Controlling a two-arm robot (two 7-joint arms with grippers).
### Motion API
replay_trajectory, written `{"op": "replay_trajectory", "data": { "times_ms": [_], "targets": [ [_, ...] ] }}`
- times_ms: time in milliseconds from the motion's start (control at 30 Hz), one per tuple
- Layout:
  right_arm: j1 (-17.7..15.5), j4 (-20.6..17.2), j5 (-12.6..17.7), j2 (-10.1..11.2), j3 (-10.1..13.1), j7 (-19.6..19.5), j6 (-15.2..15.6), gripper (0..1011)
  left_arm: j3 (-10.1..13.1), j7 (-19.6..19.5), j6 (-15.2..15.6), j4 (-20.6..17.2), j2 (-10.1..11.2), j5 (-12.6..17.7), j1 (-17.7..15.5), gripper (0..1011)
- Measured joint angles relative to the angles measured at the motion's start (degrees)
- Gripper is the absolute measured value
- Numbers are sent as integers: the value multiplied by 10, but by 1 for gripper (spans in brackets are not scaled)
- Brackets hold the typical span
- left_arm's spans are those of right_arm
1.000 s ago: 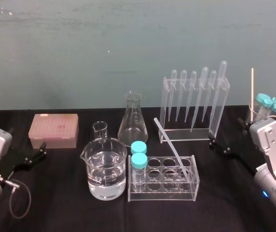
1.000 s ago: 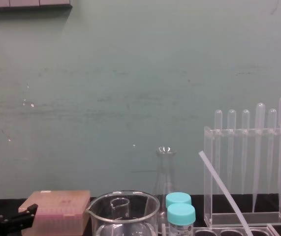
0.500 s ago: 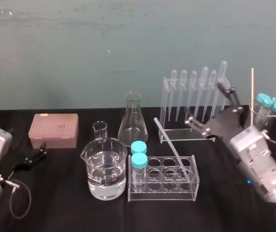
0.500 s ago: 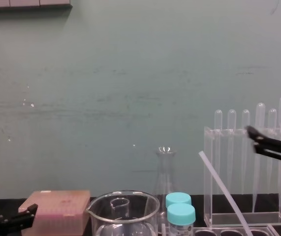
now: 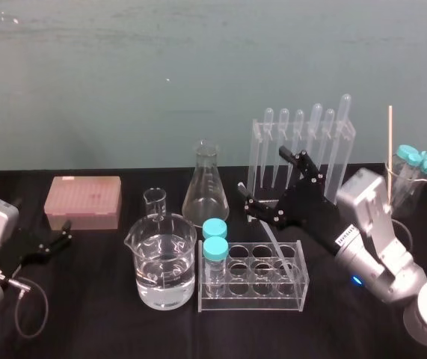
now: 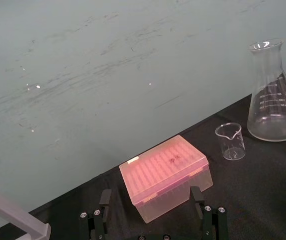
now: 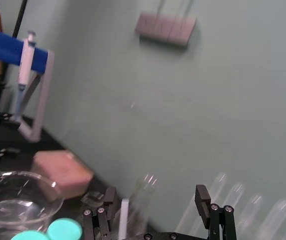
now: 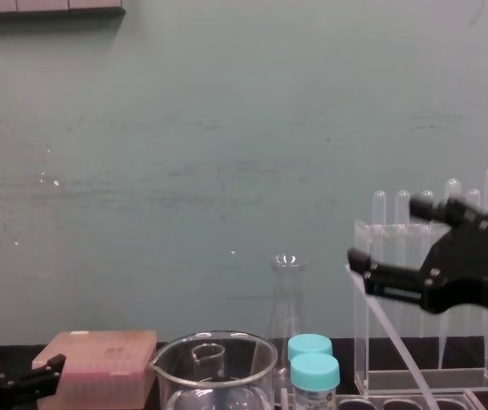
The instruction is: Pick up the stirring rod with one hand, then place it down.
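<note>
The stirring rod (image 5: 271,238) is a thin translucent-white rod leaning in the clear test-tube rack (image 5: 252,298), its top tilted toward the back left. In the chest view the stirring rod (image 8: 397,337) slants up in front of the pipette stand. My right gripper (image 5: 273,183) hovers at the rod's upper end, open, with one finger on each side of it and nothing gripped. The right gripper (image 8: 384,231) sits just above the rod's tip. In the right wrist view the stirring rod (image 7: 123,217) stands close to one finger of the right gripper (image 7: 156,192). My left gripper (image 5: 52,239) rests open at the left. The hand is in view.
A water-filled beaker (image 5: 164,269), a small beaker (image 5: 155,202), a conical flask (image 5: 204,187) and two blue-capped tubes (image 5: 214,241) stand left of the rod. A pipette stand (image 5: 303,161) is behind it. A pink tip box (image 5: 83,200) sits far left, a tube-filled beaker (image 5: 407,176) far right.
My right arm has swung in from the table's right edge, leftward and forward, until its open fingers reached the rod's upper end. The left arm and the rod have stayed put.
</note>
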Motion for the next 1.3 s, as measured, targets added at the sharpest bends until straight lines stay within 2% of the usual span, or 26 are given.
{"op": "replay_trajectory", "data": {
  "times_ms": [67, 167, 367, 500, 733, 1167, 1300],
  "targets": [
    [12, 12, 44, -6, 2, 39, 41, 1003, 0, 0, 0, 0, 0, 0, 0, 1000],
    [27, 27, 86, -13, 4, 82, 88, 1003, 0, 0, 0, 0, 0, 0, 0, 1000],
    [45, 43, 116, -20, 2, 133, 146, 1003, 0, 0, 0, 0, 0, 0, 0, 1000],
    [49, 47, 118, -22, 0, 149, 169, 1003, 0, 0, 0, 0, 0, 0, 0, 1000],
    [46, 47, 113, -27, 6, 150, 186, 1003, 0, 0, 0, 0, 0, 0, 0, 1000],
    [47, 47, 113, -26, 4, 150, 185, 1003, 0, 0, 0, 0, 0, 0, 0, 1000],
    [47, 47, 113, -26, 4, 150, 185, 939, 0, 0, 0, 0, 0, 0, 0, 1000]
  ]
}}
